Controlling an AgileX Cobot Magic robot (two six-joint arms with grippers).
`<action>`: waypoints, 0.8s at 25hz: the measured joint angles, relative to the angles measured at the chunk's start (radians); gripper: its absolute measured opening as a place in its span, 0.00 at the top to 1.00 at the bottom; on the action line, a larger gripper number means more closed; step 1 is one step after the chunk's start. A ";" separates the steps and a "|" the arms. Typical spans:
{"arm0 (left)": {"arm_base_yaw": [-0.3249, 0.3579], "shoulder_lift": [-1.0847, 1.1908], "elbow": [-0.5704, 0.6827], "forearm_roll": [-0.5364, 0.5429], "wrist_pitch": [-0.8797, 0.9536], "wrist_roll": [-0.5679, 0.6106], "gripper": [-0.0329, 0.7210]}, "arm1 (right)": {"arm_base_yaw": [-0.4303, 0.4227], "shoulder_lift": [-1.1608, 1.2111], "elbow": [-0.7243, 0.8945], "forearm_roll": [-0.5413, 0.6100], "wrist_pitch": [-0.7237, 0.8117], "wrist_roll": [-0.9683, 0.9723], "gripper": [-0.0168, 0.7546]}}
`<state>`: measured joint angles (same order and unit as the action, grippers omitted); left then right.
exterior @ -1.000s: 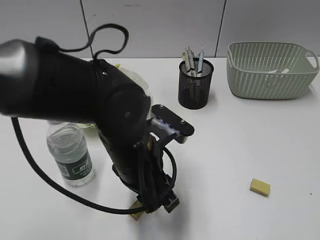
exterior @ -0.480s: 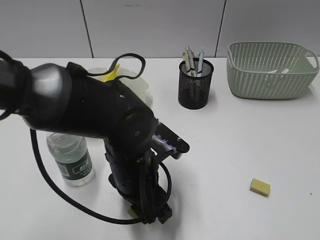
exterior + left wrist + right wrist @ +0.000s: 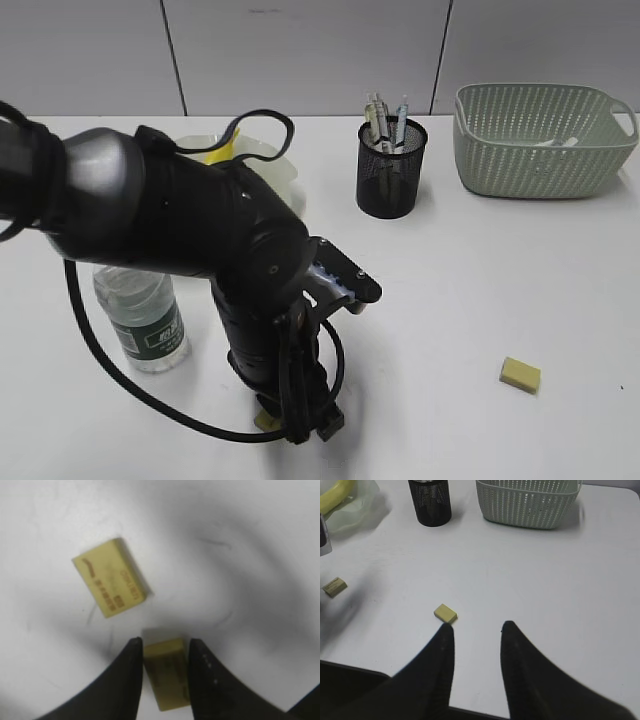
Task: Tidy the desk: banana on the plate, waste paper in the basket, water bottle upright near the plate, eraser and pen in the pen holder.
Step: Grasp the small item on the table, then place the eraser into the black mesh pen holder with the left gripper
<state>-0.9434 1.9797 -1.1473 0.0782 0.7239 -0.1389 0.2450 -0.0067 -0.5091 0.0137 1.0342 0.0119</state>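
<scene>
Your left gripper has its fingers against both sides of an eraser on the desk; its long axis runs along them; lift straight up; the pen holder lies well beyond.

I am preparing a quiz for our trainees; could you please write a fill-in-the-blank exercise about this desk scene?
The left gripper straddles one eraser; the left wrist view shows ___ erasers in all.
Pens stand in the ___ mesh pen holder.
The water bottle stands ___ on the desk.
The right gripper is ___, holding nothing.
Missing words: two; black; upright; open.
</scene>
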 joint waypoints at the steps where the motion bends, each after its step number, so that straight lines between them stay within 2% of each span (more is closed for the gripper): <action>1: 0.000 0.000 0.000 0.000 0.000 0.000 0.66 | 0.000 0.000 0.000 0.000 0.000 0.000 0.64; 6: 0.000 0.000 0.000 -0.009 0.000 -0.001 0.64 | 0.000 0.000 0.000 0.000 0.000 0.000 0.64; 9: 0.000 0.000 0.000 -0.016 0.000 -0.001 0.51 | 0.000 0.000 0.000 0.001 0.000 -0.001 0.64; 12: 0.000 0.000 0.000 -0.016 0.000 -0.013 0.44 | 0.000 0.000 0.000 0.001 0.000 0.000 0.64; 17: 0.000 0.020 0.000 -0.016 0.001 -0.027 0.44 | 0.000 0.000 0.000 0.001 0.000 0.000 0.64; 20: 0.000 0.033 -0.005 -0.016 0.012 -0.030 0.52 | 0.000 0.000 0.000 0.001 0.000 0.000 0.64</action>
<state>-0.9434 2.0131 -1.1524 0.0624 0.7361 -0.1686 0.2450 -0.0067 -0.5091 0.0146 1.0342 0.0118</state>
